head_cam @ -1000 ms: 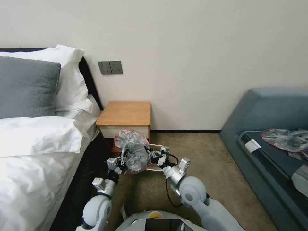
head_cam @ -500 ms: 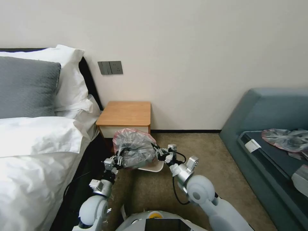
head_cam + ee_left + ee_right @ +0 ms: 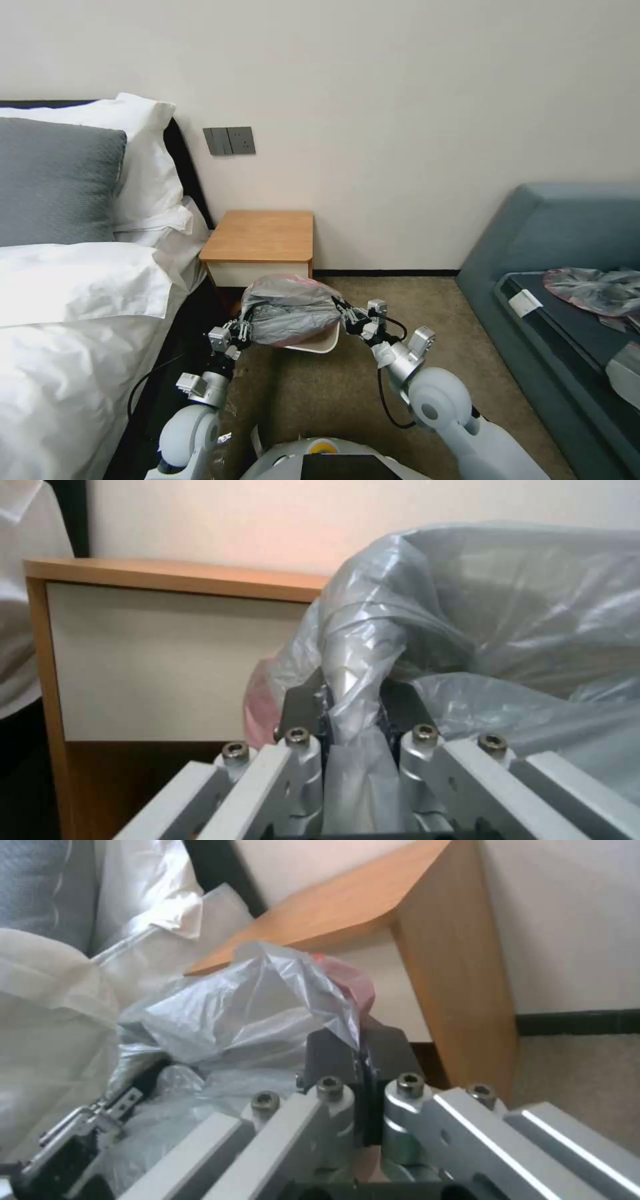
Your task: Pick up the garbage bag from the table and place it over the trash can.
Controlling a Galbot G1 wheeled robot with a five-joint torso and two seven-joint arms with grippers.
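- We see the table (image 3: 259, 237), a small boxy nightstand with an orange-brown wooden top and a white drawer front, standing against the wall at 12 o'clock from us, between the white-sheeted bed (image 3: 73, 313) at 9 o'clock and the blue-grey upholstered sofa (image 3: 567, 267) at 3 o'clock.
- On the sofa lies a wider, flatter grey plastic bag with a pink edge (image 3: 593, 290), well apart from our arms.
- The garbage bag (image 3: 290, 313), thin, wrinkly, see-through grey plastic with a pink-red rim, hangs stretched between our two grippers just in front of the nightstand, off its top and above the trash can.
- The trash can (image 3: 319, 343), a small cream-white plastic bin with a rolled rim, sits on the carpet under the bag; we see part of its rim below the plastic.
- Our left gripper (image 3: 241, 329) is at the bag's 9 o'clock side, its fingers (image 3: 303, 707) pressed together on a gathered fold of plastic.
- Our right gripper (image 3: 347, 313) is at the bag's 3 o'clock side, its dark fingers (image 3: 330, 1052) squeezed tight on the bag's edge, with pink rim showing just beyond them.
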